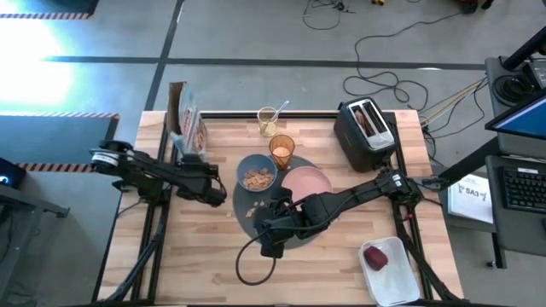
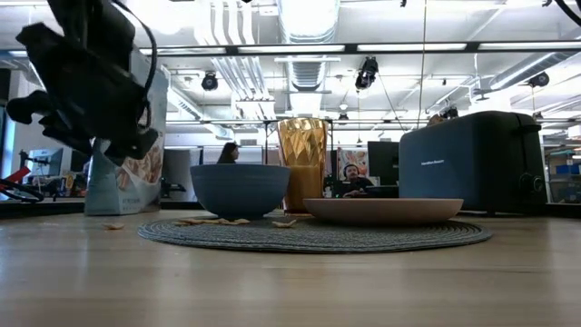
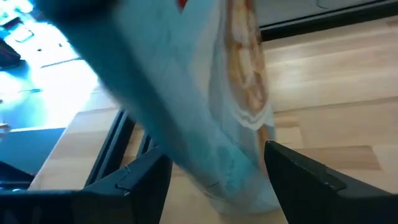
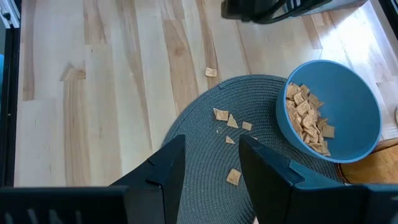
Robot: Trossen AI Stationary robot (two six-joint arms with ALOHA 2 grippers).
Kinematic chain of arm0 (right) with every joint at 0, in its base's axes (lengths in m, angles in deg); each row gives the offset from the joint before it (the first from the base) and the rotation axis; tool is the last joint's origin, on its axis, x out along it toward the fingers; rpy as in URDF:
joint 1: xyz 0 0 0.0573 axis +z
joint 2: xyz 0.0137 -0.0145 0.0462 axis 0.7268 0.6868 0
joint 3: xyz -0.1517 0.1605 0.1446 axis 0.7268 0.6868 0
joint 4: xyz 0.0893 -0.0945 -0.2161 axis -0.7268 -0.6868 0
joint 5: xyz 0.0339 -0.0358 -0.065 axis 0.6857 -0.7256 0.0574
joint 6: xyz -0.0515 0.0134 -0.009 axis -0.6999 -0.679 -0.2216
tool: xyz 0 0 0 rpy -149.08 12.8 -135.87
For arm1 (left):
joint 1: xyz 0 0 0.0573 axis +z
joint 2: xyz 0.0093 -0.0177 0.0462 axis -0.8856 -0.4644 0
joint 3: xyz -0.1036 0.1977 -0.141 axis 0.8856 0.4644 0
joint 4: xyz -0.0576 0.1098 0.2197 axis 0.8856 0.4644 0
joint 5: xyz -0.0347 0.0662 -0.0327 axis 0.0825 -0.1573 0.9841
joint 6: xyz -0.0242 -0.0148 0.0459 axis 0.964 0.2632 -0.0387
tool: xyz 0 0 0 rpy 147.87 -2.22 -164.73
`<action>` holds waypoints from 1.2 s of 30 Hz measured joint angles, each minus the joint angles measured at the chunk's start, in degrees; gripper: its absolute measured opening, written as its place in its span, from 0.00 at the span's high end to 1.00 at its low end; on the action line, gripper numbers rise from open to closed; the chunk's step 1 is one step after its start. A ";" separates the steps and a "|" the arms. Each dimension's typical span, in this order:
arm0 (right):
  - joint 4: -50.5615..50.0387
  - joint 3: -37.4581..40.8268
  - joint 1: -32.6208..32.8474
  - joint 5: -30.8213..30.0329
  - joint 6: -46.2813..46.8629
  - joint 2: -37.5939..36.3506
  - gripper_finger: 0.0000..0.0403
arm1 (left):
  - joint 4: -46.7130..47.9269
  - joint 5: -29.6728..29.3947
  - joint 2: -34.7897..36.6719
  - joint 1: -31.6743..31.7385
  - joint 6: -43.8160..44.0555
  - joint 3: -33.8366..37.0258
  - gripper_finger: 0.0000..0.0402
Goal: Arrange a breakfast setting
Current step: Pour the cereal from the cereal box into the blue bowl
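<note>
A: Starting near, what worries you?

B: The right gripper (image 1: 275,223) hangs high over the near part of the dark-grey mat (image 1: 247,215), fingers parted and holding nothing. Loose cereal pieces (image 4: 233,177) lie on the mat right under it. If it drops and sweeps from there, I'd expect it to crush them or push them onto the table.

A: And the red apple (image 1: 376,257)?

B: On the white tray (image 1: 401,277) at the near right corner, well apart from the mat, so not yet in the setting.

A: Farther in?

B: The blue bowl (image 1: 256,173) of cereal sits on the mat's left part, the pink plate (image 1: 305,181) to its right, the amber tumbler (image 1: 281,150) just behind them. The right arm reaches in beside the plate; a careless swing could nudge it.

A: The left arm?

B: The left gripper (image 1: 216,193) hovers just left of the bowl, fingers open. Its wrist view looks at the cereal bag (image 3: 205,99), which stands at the far left. Toast sits in the black toaster (image 1: 367,132), far right.
</note>
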 joint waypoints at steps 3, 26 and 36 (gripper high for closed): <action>0.01 0.00 0.00 0.00 0.00 0.00 0.65 | -1.01 -1.11 -3.10 0.00 6.11 1.51 0.41; 0.42 0.00 0.00 0.00 0.00 0.00 0.65 | -11.46 -11.34 -17.22 0.79 25.09 6.25 0.49; 0.42 0.00 0.00 0.00 0.00 -0.01 0.65 | -11.04 -10.45 -17.20 1.41 26.72 6.74 0.69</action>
